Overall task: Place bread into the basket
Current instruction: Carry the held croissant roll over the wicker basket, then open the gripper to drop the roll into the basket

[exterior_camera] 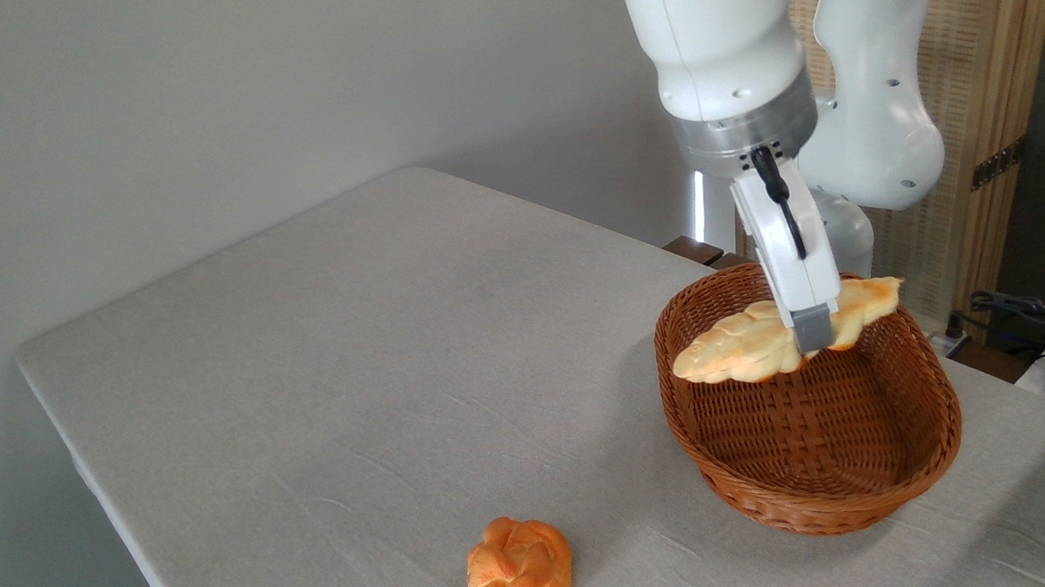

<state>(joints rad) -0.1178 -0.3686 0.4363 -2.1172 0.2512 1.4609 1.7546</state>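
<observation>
The bread point(745, 349), a pale golden braided loaf, hangs in the air over the far left part of the basket point(933, 451). My gripper point(813, 336) is shut on the bread near its middle, with one grey-tipped finger showing in front of the loaf and the other hidden behind it. The loaf lies roughly level, its left end over the basket's left rim and its right end above the far rim. The oval brown wicker basket stands on the table at the right and holds nothing.
A round, darker orange knotted bun point(520, 568) lies near the table's front edge. The grey cloth-covered table point(356, 356) stretches left of the basket. Behind the arm stand a wooden panel point(996, 108) and some cables point(1024, 312).
</observation>
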